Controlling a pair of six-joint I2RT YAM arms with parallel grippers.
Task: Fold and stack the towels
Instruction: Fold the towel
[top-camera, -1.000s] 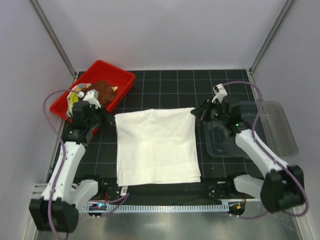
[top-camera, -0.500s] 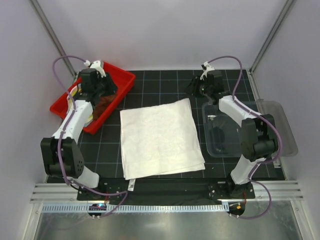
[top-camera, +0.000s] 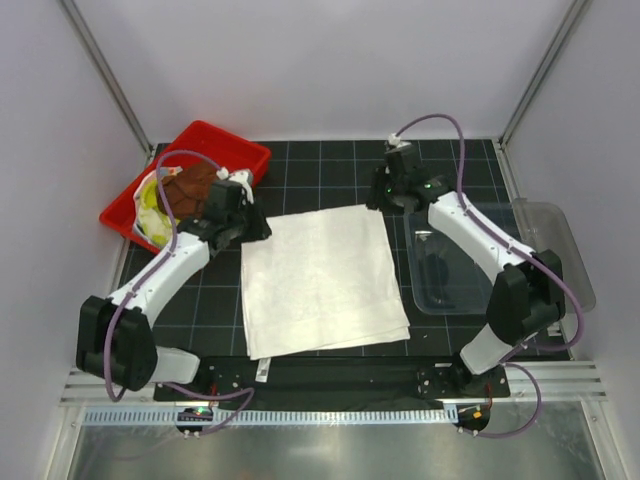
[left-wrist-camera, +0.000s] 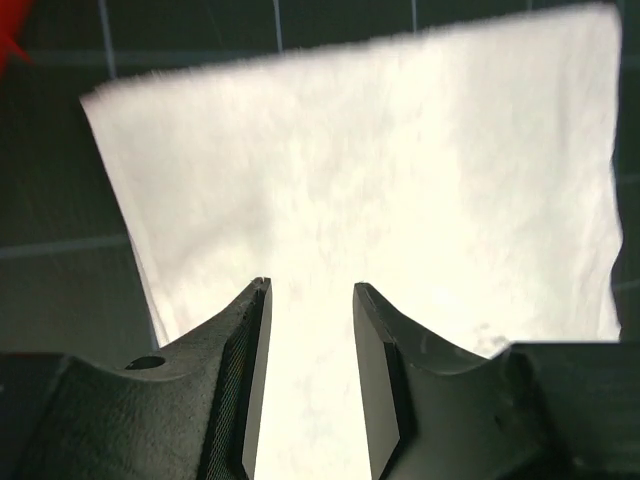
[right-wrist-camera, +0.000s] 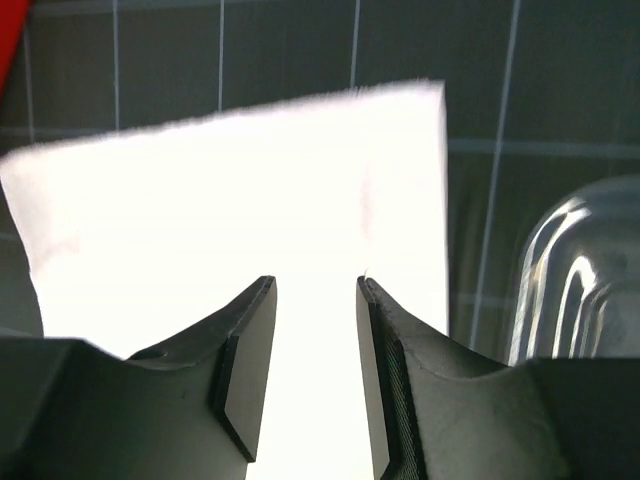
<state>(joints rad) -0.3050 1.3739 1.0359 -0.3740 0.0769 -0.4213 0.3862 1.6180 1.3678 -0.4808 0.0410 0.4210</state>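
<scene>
The red tray (top-camera: 122, 214) sits at 10 o'clock, a glossy hard-plastic rectangle with a raised rim. It holds the waiting towels in a soft heap: a brown towel (top-camera: 192, 186) bunched on top and a yellow-green towel (top-camera: 150, 206) poking out at the tray's 8 o'clock end.

The left gripper (top-camera: 254, 227) hangs over the 10 o'clock corner of the white towel (top-camera: 322, 282). Its black fingers (left-wrist-camera: 238, 385) stand parted with nothing between them, only cloth showing below through the gap.

The white towel lies flat in the middle of the dark gridded mat (top-camera: 330, 165). It is a thin, faintly crinkled rectangle, skewed slightly anticlockwise. Its 6 o'clock edge shows two stacked layers, so it looks already doubled over once.

The right gripper (top-camera: 386, 196) is at the towel's 1 o'clock corner. Its fingers (right-wrist-camera: 243, 372) are likewise spread and empty, above the cloth's straight far edge.

At 3 o'clock stands the clear bin (top-camera: 552, 252), smooth, shiny and round-cornered.

The step in hand looks like the folding of the white towel, with both arms placed at its far corners. The next move probably calls for each gripper to drop onto its own corner and pinch both layers together (a thin cloth lets its lower ply slip easily). The far edge would stay where it lies. The tray's towels are not yet folded or stacked.
</scene>
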